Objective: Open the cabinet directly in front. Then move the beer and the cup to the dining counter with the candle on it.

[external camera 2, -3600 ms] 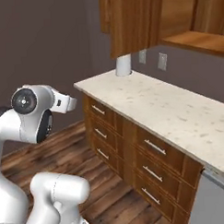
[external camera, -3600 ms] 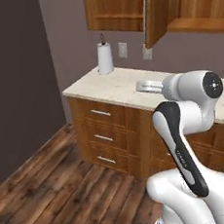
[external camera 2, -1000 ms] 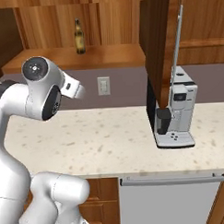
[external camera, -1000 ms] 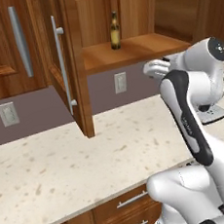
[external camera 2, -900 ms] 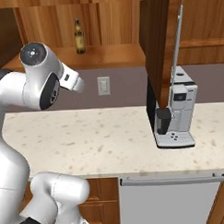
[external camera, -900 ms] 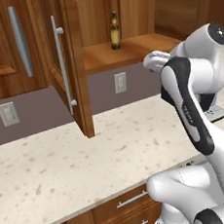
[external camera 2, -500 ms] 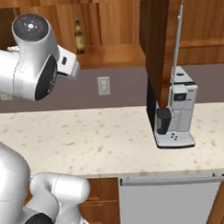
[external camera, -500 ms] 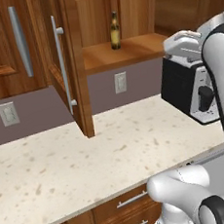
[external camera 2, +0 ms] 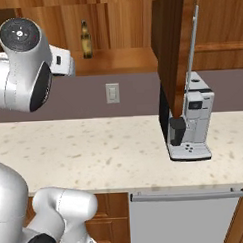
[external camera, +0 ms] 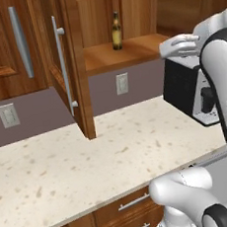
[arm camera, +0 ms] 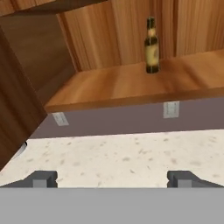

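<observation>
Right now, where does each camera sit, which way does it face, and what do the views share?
Left base view: behind the arm's left, facing the open cabinet; the white arm rises at right.
Right base view: behind its right, facing the counter and coffee machine; the arm at left.
Hand view: on the hand, looking at the shelf; the open tool at bottom.
All three share the beer.

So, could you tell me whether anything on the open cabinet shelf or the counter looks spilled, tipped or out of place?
Nothing stands out. The beer stands upright on the open cabinet shelf, and the coffee machine sits square on the counter. No spills show.
</observation>
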